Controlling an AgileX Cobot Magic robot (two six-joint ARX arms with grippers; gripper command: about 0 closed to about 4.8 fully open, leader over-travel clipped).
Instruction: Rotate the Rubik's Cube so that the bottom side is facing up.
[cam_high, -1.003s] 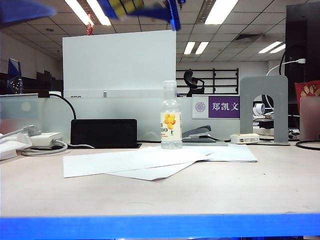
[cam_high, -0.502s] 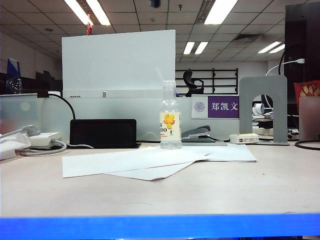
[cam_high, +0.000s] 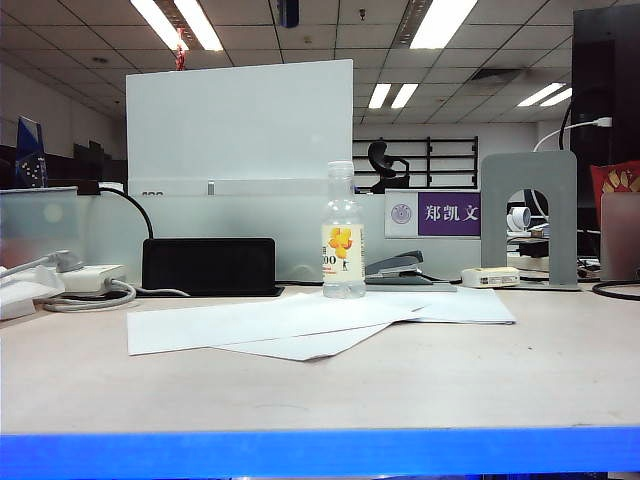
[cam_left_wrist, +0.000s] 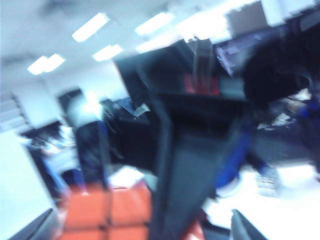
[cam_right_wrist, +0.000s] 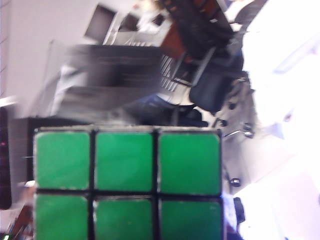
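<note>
Paper sheets (cam_high: 300, 322) and one bottle (cam_high: 343, 232) sit below us; our right gripper pinches the Rubik's Cube (cam_right_wrist: 127, 187), our left gripper hangs spread.

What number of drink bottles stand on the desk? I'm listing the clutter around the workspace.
1. One clear bottle with a yellow label stands upright at the far edge of the white paper sheets, beside the stapler. No other bottle shows; one could hide behind the bookend.
</note>
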